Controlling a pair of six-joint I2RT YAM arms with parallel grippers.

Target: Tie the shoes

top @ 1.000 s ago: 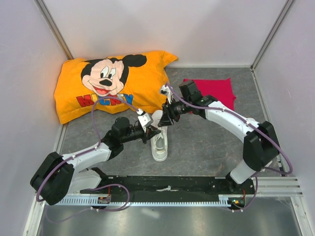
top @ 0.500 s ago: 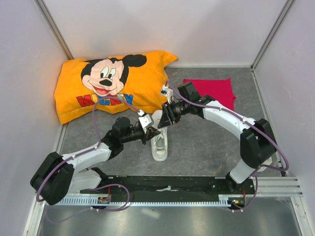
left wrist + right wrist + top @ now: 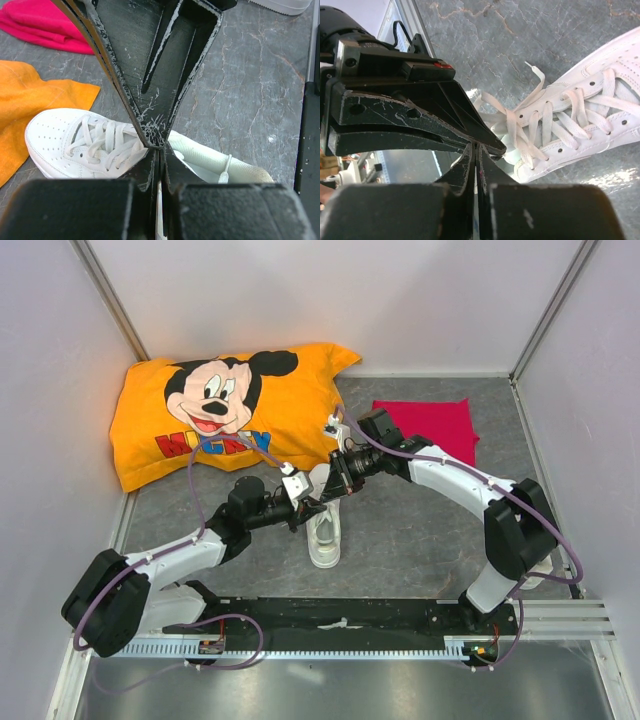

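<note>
White low-top sneaker (image 3: 324,538) sits upright on the table (image 3: 420,540), laces loose.

I see the shoe (image 3: 324,538) mid-way across the bench (image 3: 420,540), between my arms. The pillow (image 3: 225,410) lies behind it to the left, the cloth (image 3: 432,425) behind-right. My left claw (image 3: 307,510) and right claw (image 3: 333,486) meet over its far half.

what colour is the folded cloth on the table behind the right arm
The cloth is plain bright pink-red, no pattern; the top external view shows it best.
</note>
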